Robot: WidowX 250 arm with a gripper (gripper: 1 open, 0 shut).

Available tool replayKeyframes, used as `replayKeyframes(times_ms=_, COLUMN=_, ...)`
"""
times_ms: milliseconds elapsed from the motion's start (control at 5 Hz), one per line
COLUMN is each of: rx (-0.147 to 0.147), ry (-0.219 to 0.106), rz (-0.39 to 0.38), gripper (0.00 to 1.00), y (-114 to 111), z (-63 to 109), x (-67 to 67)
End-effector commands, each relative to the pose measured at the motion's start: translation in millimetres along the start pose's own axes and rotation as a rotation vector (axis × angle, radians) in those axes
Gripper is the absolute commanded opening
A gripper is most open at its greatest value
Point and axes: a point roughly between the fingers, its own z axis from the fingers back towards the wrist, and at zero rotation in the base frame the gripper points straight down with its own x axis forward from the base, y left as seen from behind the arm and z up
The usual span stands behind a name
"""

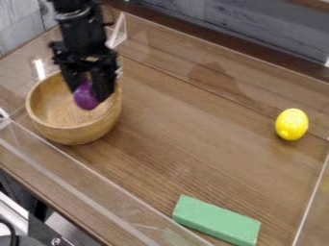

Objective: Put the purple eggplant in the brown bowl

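Observation:
The purple eggplant [87, 96] hangs between the fingers of my gripper [87, 93], which is shut on it. Both are over the inside of the brown bowl [52, 120], a round light-brown wooden bowl at the left of the table. The eggplant sits low, at about rim height, toward the bowl's right half. The black arm comes down from the top left and hides part of the bowl's far rim.
A yellow lemon [291, 124] lies at the right. A green block [216, 221] lies near the front edge. A clear plastic wall [154, 207] rings the wooden table, and a clear stand [118, 31] sits behind the arm.

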Motion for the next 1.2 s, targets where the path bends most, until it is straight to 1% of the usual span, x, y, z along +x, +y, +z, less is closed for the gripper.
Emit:
replayKeyframes(times_ms=0, rx=0.038, ry=-0.053, rz=-0.005, gripper=0.0, y=17.8, z=7.0, x=-2.0)
replayKeyframes(times_ms=200, rx=0.049, ry=-0.043, rz=0.001, gripper=0.0, y=27.7, z=-1.7, x=-5.1)
replayKeyframes(times_ms=400, rx=0.05, ry=-0.036, rz=0.005, gripper=0.0, y=30.2, z=-9.6, x=-8.2)
replayKeyframes(times_ms=600, rx=0.047, ry=-0.03, rz=0.01, gripper=1.0, y=28.7, z=-11.3, x=-9.5)
replayKeyframes(times_ms=1000, rx=0.046, ry=-0.025, rz=0.016, gripper=1.0, y=30.3, z=-18.6, x=-7.8)
